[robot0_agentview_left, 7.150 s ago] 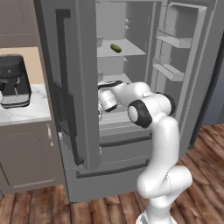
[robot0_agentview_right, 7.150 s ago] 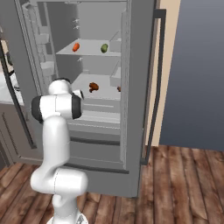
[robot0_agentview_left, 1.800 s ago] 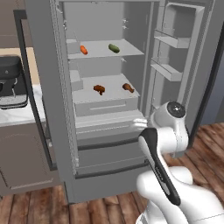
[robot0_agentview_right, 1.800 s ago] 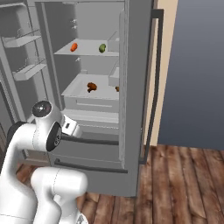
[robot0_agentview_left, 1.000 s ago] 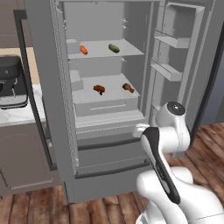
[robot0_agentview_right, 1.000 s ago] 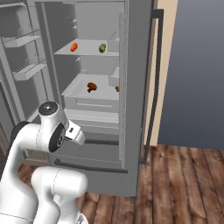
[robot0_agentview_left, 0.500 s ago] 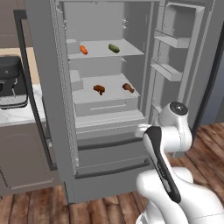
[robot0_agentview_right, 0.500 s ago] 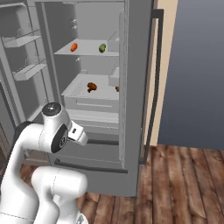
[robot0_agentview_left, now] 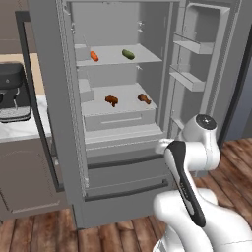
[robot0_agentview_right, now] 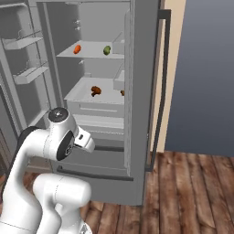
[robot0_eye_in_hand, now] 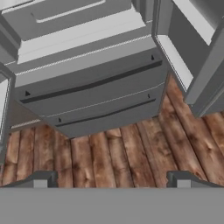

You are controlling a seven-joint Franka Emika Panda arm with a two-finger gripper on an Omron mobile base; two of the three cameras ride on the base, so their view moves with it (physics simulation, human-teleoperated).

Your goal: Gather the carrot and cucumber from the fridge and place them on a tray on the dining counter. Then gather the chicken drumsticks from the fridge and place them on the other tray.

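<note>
My gripper (robot0_eye_in_hand: 109,178), jaws wide and empty, should rise toward the carrot (robot0_agentview_left: 94,56) at 11 o'clock on the fridge shelf (robot0_agentview_left: 110,60).

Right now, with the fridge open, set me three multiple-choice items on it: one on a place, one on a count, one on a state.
1. The carrot lies:
A. on the upper shelf with the cucumber
B. in a door bin
C. on the floor

2. Chicken drumsticks on the lower shelf:
A. one
B. two
C. four

3. The end effector is:
A. shut on a drumstick
B. shut on nothing
C. open and empty

Answers:
1 A, both rest on one shelf.
2 B, two brown pieces lie apart.
3 C, in the hand view the fingertips stand wide over bare floorboards.
</note>
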